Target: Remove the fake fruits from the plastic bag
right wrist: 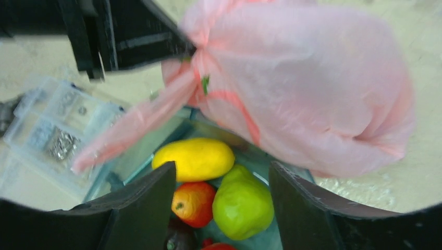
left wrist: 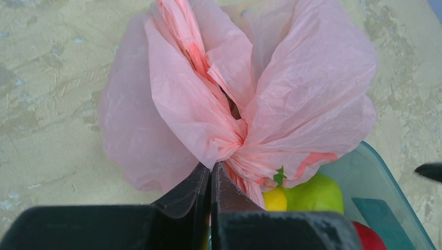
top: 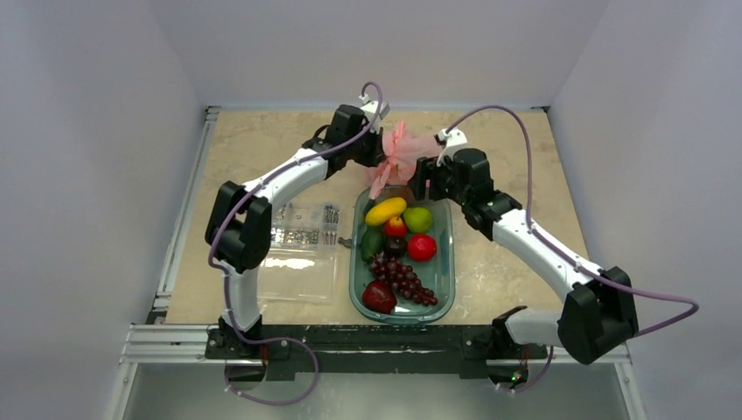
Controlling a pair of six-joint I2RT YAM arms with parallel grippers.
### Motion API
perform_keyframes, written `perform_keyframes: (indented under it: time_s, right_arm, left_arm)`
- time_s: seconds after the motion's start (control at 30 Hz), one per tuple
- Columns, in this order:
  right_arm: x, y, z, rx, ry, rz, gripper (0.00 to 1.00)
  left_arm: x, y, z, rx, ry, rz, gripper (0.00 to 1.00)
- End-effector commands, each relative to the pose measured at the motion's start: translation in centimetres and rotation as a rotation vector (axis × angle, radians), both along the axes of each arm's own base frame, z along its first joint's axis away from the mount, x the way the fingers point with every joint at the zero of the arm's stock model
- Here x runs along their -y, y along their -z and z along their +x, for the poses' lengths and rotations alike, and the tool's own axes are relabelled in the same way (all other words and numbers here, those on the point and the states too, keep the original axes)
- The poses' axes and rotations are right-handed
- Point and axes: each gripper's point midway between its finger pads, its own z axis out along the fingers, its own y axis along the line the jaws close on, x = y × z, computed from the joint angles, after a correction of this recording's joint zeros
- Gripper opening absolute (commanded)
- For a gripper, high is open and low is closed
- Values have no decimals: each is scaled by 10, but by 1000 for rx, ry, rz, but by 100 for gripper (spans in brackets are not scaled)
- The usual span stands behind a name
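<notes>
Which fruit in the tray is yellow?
The oval fruit at the far end of the tray, beside the green apple. All the other fruits there are green, red or dark purple.

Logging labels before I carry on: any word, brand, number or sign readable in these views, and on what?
No text can be read.
plastic bag: red band and small green mark of print, crumpled, not legible.
clear parts box: no label shows.
</notes>
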Motion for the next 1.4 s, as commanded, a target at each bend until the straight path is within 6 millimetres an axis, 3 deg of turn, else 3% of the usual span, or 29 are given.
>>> perform_keyframes:
  time_s: [0.0, 0.1, 0.33, 0.53, 0.83, 1.03, 1.1, 1.23, 1.3, 1.37]
  right_arm:
    - [18, -72, 19, 164, 108, -17, 69]
    - [17, -88, 33, 207, 116, -38, 76]
    - [2, -84, 71, 228, 65, -164, 77]
    - [-2, -73, 93, 262, 75, -252, 75]
    - [-5, -39, 107, 206, 117, -259, 52]
    - [-9, -40, 112, 223, 179, -144, 17]
    - [-2, -40, 112, 235, 232, -118, 0]
    - [28, -55, 111, 255, 356, 108, 0]
    - [56, -56, 108, 227, 402, 307, 0]
    - [82, -41, 99, 197, 397, 451, 0]
  left_arm:
    - [5, -60, -2, 104, -20, -150, 0]
    - [9, -69, -5, 107, -21, -204, 0]
    - [23, -85, -12, 68, -10, -335, 0]
    - [30, -83, -17, 28, -1, -368, 0]
    - [36, -79, -29, -24, 19, -376, 0]
    - [33, -78, -33, -41, 5, -372, 0]
    - [31, -75, -33, -52, -10, -359, 0]
    - [8, -64, -26, -59, -133, -324, 0]
    - [-4, -63, -23, -46, -184, -330, 0]
    - [-11, -67, -23, -16, -200, -346, 0]
